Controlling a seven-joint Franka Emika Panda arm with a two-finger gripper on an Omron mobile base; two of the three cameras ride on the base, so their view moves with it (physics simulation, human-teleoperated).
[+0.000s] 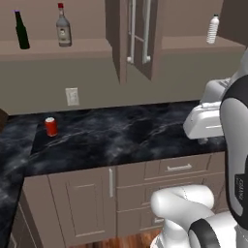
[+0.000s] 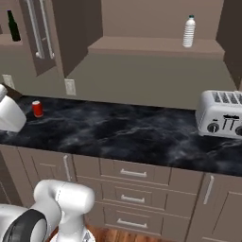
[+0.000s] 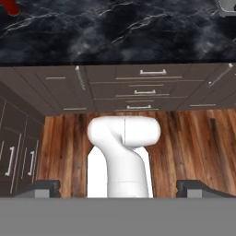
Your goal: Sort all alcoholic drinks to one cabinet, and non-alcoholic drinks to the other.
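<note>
- The gripper [image 3: 118, 189] has its jaws spread wide, with the two dark fingertips [image 3: 44, 188] far apart at the bottom of the hand view; it holds nothing and touches nothing.
- In front of it are the wooden floor [image 3: 184, 138] and the drawer fronts under the black marble counter [image 1: 126, 135].
- One red can [image 1: 51, 126] stands upright on the counter, far to the left, below a wall outlet [image 1: 71, 96].
- Two tall bottles stand on the left open shelf [image 1: 53, 47]: one dark green bottle [image 1: 21, 31] with a purple cap, and to its right one clear bottle [image 1: 63, 26] with a red cap.
- One white plastic bottle [image 2: 189, 31] with a blue cap stands alone on the right shelf [image 2: 156, 47].
- Between the two shelves hang open cabinet doors [image 1: 138, 34] with long handles.
- One silver toaster [image 2: 221, 113] sits on the counter at the right.
</note>
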